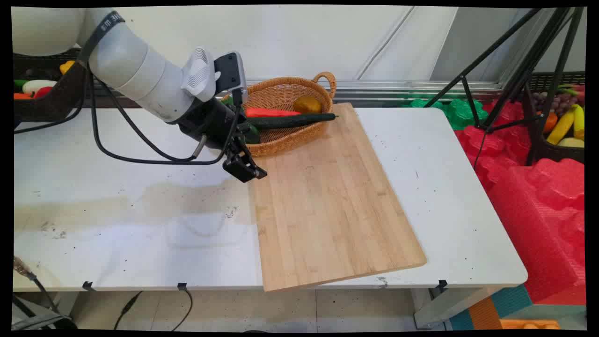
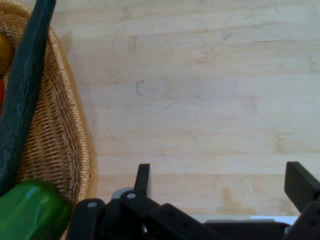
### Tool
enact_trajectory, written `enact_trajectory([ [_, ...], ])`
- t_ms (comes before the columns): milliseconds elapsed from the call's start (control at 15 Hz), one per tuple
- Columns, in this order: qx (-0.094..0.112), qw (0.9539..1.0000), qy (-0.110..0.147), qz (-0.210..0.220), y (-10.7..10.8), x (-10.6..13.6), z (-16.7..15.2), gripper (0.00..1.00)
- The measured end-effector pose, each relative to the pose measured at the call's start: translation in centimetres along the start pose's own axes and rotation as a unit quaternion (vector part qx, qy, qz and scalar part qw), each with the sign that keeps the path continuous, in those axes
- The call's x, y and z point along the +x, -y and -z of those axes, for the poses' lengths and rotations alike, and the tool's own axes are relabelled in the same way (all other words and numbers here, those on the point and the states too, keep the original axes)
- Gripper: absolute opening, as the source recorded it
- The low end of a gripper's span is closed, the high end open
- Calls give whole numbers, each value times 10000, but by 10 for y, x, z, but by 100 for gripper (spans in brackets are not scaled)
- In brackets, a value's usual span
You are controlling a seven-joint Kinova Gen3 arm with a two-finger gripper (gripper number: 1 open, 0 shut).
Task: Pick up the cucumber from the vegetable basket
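White table [image 1: 444, 196]; hand [image 1: 245, 169] (fingers apart) beside basket [image 1: 281, 140].

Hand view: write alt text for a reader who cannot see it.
An open black gripper, holding nothing, hangs over a bare wooden cutting board. At the left edge sits a wicker basket with a long dark cucumber lying across its rim and a bright green vegetable beside it.

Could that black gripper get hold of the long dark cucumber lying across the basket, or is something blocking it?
Probably yes. The gripper hangs open and empty just beside the wicker basket, and the cucumber lies on top, its end sticking out over the rim above the wooden board.
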Motion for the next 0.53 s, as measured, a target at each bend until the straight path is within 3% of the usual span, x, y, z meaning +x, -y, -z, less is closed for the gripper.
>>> enact_trajectory([
  [533, 132, 9999, -40, 83, 9, 5, 2, 100],
])
